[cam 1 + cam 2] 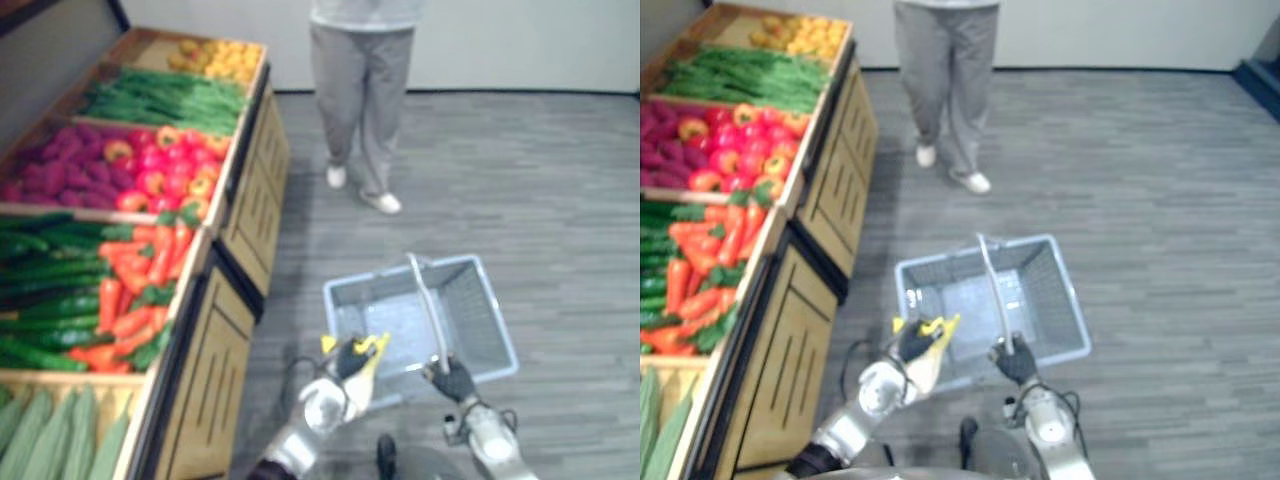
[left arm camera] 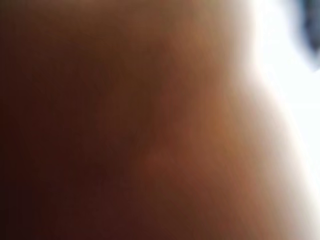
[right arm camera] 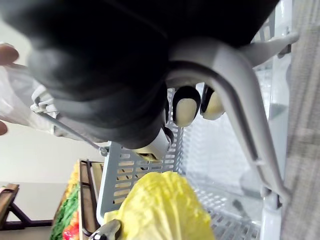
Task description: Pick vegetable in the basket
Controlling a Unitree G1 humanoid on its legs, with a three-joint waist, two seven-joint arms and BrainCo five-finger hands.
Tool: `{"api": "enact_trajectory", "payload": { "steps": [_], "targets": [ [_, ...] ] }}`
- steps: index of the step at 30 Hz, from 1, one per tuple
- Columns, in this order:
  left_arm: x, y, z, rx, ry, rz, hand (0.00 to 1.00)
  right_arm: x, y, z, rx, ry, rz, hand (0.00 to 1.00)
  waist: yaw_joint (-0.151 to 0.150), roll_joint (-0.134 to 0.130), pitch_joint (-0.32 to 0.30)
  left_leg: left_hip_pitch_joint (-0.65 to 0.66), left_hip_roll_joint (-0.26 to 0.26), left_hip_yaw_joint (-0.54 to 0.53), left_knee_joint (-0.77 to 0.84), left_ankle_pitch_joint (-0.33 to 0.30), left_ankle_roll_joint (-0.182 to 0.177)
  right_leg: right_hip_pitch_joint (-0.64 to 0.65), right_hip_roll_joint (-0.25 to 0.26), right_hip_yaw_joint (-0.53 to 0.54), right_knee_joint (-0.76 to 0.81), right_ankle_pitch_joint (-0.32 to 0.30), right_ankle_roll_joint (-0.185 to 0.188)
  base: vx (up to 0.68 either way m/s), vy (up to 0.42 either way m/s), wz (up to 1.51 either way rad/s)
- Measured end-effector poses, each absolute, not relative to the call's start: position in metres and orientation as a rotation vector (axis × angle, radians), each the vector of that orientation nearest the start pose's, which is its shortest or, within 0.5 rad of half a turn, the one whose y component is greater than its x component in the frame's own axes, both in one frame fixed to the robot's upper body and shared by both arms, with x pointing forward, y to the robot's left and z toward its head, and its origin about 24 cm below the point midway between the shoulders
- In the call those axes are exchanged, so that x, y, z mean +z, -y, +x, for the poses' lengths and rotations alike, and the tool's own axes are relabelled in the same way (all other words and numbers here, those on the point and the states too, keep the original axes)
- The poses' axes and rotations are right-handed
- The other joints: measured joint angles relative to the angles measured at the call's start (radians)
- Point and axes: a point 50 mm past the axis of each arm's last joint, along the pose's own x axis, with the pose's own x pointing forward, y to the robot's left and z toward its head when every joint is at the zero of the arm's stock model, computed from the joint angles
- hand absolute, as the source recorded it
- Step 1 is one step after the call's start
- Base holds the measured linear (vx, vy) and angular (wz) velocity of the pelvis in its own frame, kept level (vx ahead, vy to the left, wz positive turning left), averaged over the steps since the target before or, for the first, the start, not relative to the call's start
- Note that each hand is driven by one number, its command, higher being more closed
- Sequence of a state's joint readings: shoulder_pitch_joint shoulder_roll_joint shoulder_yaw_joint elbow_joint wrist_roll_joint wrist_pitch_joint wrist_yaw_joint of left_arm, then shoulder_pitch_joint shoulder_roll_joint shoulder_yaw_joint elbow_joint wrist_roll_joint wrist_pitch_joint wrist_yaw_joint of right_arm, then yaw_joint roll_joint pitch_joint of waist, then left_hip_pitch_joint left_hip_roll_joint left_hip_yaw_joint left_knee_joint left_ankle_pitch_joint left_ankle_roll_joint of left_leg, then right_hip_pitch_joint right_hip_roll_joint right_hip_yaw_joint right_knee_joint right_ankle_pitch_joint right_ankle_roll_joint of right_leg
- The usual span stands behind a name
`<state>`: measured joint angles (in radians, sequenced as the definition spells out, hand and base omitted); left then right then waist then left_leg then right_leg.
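left eye view: the left hand [image 1: 350, 361] grips a yellow leafy vegetable [image 1: 373, 346] over the near rim of the grey basket [image 1: 400, 273]; the right hand [image 1: 455, 382] is curled round the basket handle [image 1: 424, 300].

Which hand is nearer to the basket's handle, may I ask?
Right: the right hand grips the handle; the left hand holds a yellow vegetable at the basket's near rim.

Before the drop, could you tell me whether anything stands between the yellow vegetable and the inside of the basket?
Nothing visible does. The left hand holds the yellow vegetable at the near rim of the grey basket, whose floor looks bare. The upright handle, gripped by the right hand, stands to the side.
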<state>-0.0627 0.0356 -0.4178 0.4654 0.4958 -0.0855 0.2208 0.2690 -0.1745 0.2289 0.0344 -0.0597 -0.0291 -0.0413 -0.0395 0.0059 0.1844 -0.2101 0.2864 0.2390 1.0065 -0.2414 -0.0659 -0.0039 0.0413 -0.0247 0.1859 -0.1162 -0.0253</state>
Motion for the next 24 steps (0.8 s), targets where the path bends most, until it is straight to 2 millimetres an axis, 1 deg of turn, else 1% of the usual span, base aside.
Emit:
{"api": "enact_trajectory", "payload": {
  "steps": [1, 2, 3, 4, 5, 6, 7, 8, 9, 10, 11, 12, 13, 14, 15, 16, 17, 18, 19, 20, 21, 22, 23, 24],
  "targets": [
    [-0.039, -0.069, 0.231, -0.317, -0.142, 0.619, 0.0, -0.022, 0.145, 0.185, 0.15, -0.27, -0.211, 1.0, 0.003, -0.002, 0.001, -0.005, -0.002, 0.008, -0.019, -0.001, 0.0, 0.011, -0.002, 0.007, -0.008, 0.0, 0.0, 0.5, -0.046, -0.56],
    [-0.034, -0.067, 0.237, -0.297, -0.121, 0.612, 0.0, -0.015, 0.143, 0.187, 0.166, -0.235, -0.217, 1.0, 0.018, -0.002, 0.001, -0.027, -0.015, 0.026, -0.121, -0.003, -0.001, 0.034, -0.013, 0.024, -0.031, 0.0, 0.0, 0.26, 0.06, -0.5],
    [-0.029, -0.067, 0.243, -0.272, -0.101, 0.604, 0.0, -0.007, 0.14, 0.189, 0.181, -0.199, -0.209, 1.0, 0.02, -0.002, 0.002, -0.05, -0.032, 0.034, -0.242, -0.004, -0.005, 0.046, -0.025, 0.026, -0.044, 0.0, 0.0, 0.38, 0.117, -0.51],
    [-0.027, -0.066, 0.246, -0.262, -0.091, 0.606, 0.0, -0.004, 0.139, 0.19, 0.188, -0.187, -0.194, 1.0, 0.02, -0.002, 0.002, -0.059, -0.04, 0.045, -0.305, -0.001, -0.005, 0.052, -0.031, 0.024, -0.051, 0.0, 0.0, 0.3, 0.135, -0.31],
    [-0.023, -0.064, 0.251, -0.258, -0.071, 0.615, 0.0, -0.001, 0.138, 0.191, 0.203, -0.173, -0.181, 1.0, 0.02, -0.003, 0.002, -0.07, -0.058, 0.084, -0.442, 0.03, 0.0, 0.074, -0.051, 0.009, -0.069, -0.004, 0.007, 0.29, 0.157, -0.11],
    [-0.021, -0.061, 0.253, -0.264, -0.056, 0.627, 0.0, 0.001, 0.139, 0.189, 0.205, -0.167, -0.169, 1.0, 0.019, -0.004, 0.002, -0.064, -0.066, 0.144, -0.546, 0.084, 0.004, 0.095, -0.068, -0.017, -0.085, -0.017, 0.027, 0.32, 0.169, 0.11],
    [-0.018, -0.054, 0.254, -0.272, -0.045, 0.619, 0.0, 0.004, 0.142, 0.184, 0.195, -0.165, -0.145, 1.0, 0.013, 0.004, -0.001, -0.051, -0.068, 0.256, -0.678, 0.195, 0.021, 0.121, -0.076, -0.055, -0.104, -0.046, 0.06, 0.34, 0.189, 0.25],
    [-0.019, -0.049, 0.253, -0.279, -0.048, 0.61, 0.0, 0.004, 0.143, 0.181, 0.192, -0.167, -0.138, 1.0, 0.012, 0.019, -0.01, -0.048, -0.062, 0.308, -0.724, 0.253, 0.035, 0.132, -0.075, -0.069, -0.108, -0.068, 0.076, 0.39, 0.25, 0.51],
    [-0.022, -0.046, 0.253, -0.31, -0.05, 0.626, 0.0, 0.0, 0.142, 0.176, 0.186, -0.187, -0.107, 1.0, 0.004, 0.012, -0.017, -0.036, -0.09, 0.336, -0.732, 0.226, 0.141, 0.152, -0.106, -0.098, -0.088, -0.11, 0.098, 0.38, 0.306, 0.65],
    [-0.027, -0.046, 0.252, -0.323, -0.071, 0.634, 0.0, -0.001, 0.137, 0.171, 0.186, -0.196, -0.07, 1.0, 0.004, -0.02, -0.025, -0.026, -0.15, 0.322, -0.762, 0.195, 0.137, 0.145, -0.152, -0.127, -0.048, -0.134, 0.117, 0.42, 0.364, 0.76],
    [-0.029, -0.047, 0.251, -0.33, -0.082, 0.64, 0.0, -0.002, 0.135, 0.17, 0.187, -0.201, -0.057, 1.0, 0.007, -0.04, -0.022, -0.015, -0.188, 0.32, -0.783, 0.174, 0.142, 0.122, -0.184, -0.142, 0.022, -0.156, 0.132, 0.31, 0.285, 0.56],
    [-0.033, -0.047, 0.249, -0.334, -0.098, 0.642, 0.0, -0.003, 0.134, 0.169, 0.187, -0.204, -0.054, 1.0, 0.009, -0.042, -0.021, -0.002, -0.206, 0.32, -0.801, 0.169, 0.147, 0.091, -0.203, -0.147, 0.102, -0.159, 0.138, 0.32, 0.276, 0.43],
    [-0.04, -0.051, 0.244, -0.34, -0.13, 0.646, 0.0, -0.006, 0.133, 0.168, 0.194, -0.218, -0.05, 1.0, 0.01, -0.046, -0.019, 0.039, -0.249, 0.305, -0.842, 0.166, 0.146, 0.013, -0.248, -0.158, 0.322, -0.15, 0.152, 0.33, 0.267, 0.57],
    [-0.047, -0.056, 0.237, -0.343, -0.158, 0.656, 0.0, -0.013, 0.129, 0.166, 0.206, -0.246, -0.043, 1.0, 0.001, -0.063, -0.009, 0.101, -0.298, 0.267, -0.87, 0.154, 0.161, -0.07, -0.31, -0.149, 0.578, -0.08, 0.156, 0.35, 0.254, 0.75],
    [-0.051, -0.06, 0.234, -0.338, -0.176, 0.659, 0.0, -0.016, 0.127, 0.165, 0.213, -0.262, -0.042, 1.0, -0.011, -0.068, -0.01, 0.122, -0.311, 0.244, -0.868, 0.149, 0.168, -0.102, -0.32, -0.127, 0.677, -0.061, 0.152, 0.37, 0.174, 1.02],
    [-0.055, -0.065, 0.23, -0.327, -0.202, 0.659, 0.0, -0.02, 0.124, 0.164, 0.219, -0.28, -0.034, 1.0, -0.024, -0.064, -0.008, 0.149, -0.318, 0.21, -0.864, 0.136, 0.17, -0.131, -0.31, -0.1, 0.755, -0.074, 0.138, 0.39, 0.101, 1.14],
    [-0.059, -0.072, 0.225, -0.301, -0.222, 0.65, 0.0, -0.025, 0.119, 0.164, 0.232, -0.299, -0.019, 1.0, -0.027, -0.059, -0.01, 0.176, -0.323, 0.171, -0.867, 0.137, 0.169, -0.169, -0.279, -0.071, 0.752, -0.114, 0.133, 0.46, 0.063, 1.38],
    [-0.059, -0.079, 0.223, -0.267, -0.232, 0.623, 0.0, -0.027, 0.116, 0.165, 0.24, -0.304, -0.01, 1.0, -0.027, -0.057, -0.011, 0.179, -0.329, 0.12, -0.868, 0.137, 0.169, -0.201, -0.244, -0.033, 0.674, -0.151, 0.131, 0.37, 0.009, 1.24],
    [-0.059, -0.081, 0.222, -0.256, -0.239, 0.603, 0.0, -0.028, 0.115, 0.167, 0.239, -0.304, -0.011, 1.0, -0.028, -0.055, -0.012, 0.178, -0.332, 0.089, -0.871, 0.137, 0.169, -0.217, -0.223, -0.004, 0.618, -0.166, 0.126, 0.38, -0.086, 1.82],
    [-0.06, -0.085, 0.222, -0.238, -0.251, 0.56, 0.0, -0.031, 0.118, 0.172, 0.231, -0.31, -0.02, 1.0, -0.031, -0.043, -0.009, 0.176, -0.346, -0.02, -0.885, 0.138, 0.161, -0.244, -0.152, 0.132, 0.44, -0.175, 0.116, 0.28, -0.111, 1.72],
    [-0.061, -0.086, 0.222, -0.24, -0.257, 0.549, 0.0, -0.033, 0.119, 0.174, 0.224, -0.316, -0.024, 1.0, -0.034, -0.041, -0.008, 0.175, -0.35, -0.056, -0.887, 0.14, 0.156, -0.247, -0.136, 0.181, 0.388, -0.173, 0.119, 0.31, -0.165, 2.02],
    [-0.062, -0.086, 0.22, -0.25, -0.267, 0.535, 0.0, -0.036, 0.123, 0.175, 0.206, -0.329, -0.026, 1.0, -0.035, -0.039, -0.008, 0.174, -0.358, -0.115, -0.889, 0.142, 0.147, -0.245, -0.114, 0.26, 0.315, -0.168, 0.127, 0.19, -0.146, 1.41],
    [-0.063, -0.086, 0.219, -0.256, -0.274, 0.523, 0.0, -0.039, 0.126, 0.175, 0.188, -0.34, -0.024, 1.0, -0.035, -0.04, -0.008, 0.174, -0.366, -0.15, -0.889, 0.143, 0.14, -0.241, -0.11, 0.303, 0.267, -0.158, 0.14, 0.22, -0.21, 1.87],
    [-0.067, -0.088, 0.216, -0.274, -0.293, 0.516, 0.0, -0.045, 0.13, 0.172, 0.154, -0.371, -0.011, 1.0, -0.034, -0.057, -0.015, 0.178, -0.391, -0.199, -0.887, 0.139, 0.123, -0.224, -0.136, 0.331, 0.17, -0.074, 0.155, 0.22, -0.267, 2.0]
  ]
}}
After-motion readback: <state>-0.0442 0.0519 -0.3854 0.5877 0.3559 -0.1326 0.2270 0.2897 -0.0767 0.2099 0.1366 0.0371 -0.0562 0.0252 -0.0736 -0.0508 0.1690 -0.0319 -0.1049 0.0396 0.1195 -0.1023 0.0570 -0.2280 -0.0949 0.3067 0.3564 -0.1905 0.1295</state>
